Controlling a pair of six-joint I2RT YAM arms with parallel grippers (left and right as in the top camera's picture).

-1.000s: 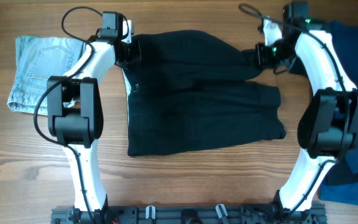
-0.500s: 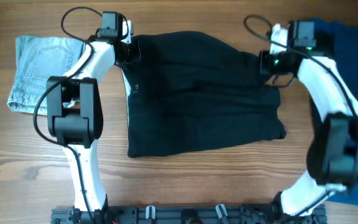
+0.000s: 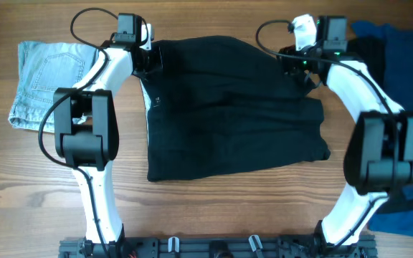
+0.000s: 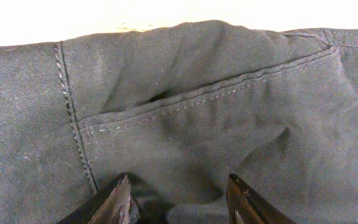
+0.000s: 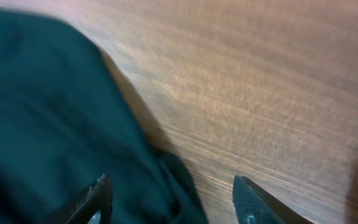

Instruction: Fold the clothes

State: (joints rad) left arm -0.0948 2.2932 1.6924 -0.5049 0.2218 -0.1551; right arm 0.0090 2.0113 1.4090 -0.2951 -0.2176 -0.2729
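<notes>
- The clothes lie spread across the middle of the desk. It's a plain matte black garment, roughly rectangular, rumpled along the far edge and flatter toward the near one.
- Up close from the left wrist, a slanted pocket seam with two rows of stitching runs across the black fabric. A vertical seam meets it on the left.
- The left end effector sits at the garment's far left corner. Its fingers stand half apart, with a bunched fold of black cloth filling the gap, but it's not pinching the clothes.
- Over at the far right corner, the right end effector has its jaws spread wide.
- Bare wood shows between its fingertips, and the garment's edge lies beside and under one finger. Nothing is gripped there. That view is blurred.
- A small green light glows on the right wrist, and a black cable loops above the garment's far edge.
- Further out, a light-blue denim piece with a stitched pocket lies flat on the left side of the desk. It sits beyond the left arm and apart from the black garment.
- A blue cloth lies along the right edge of the desk, partly hidden behind the right arm.
</notes>
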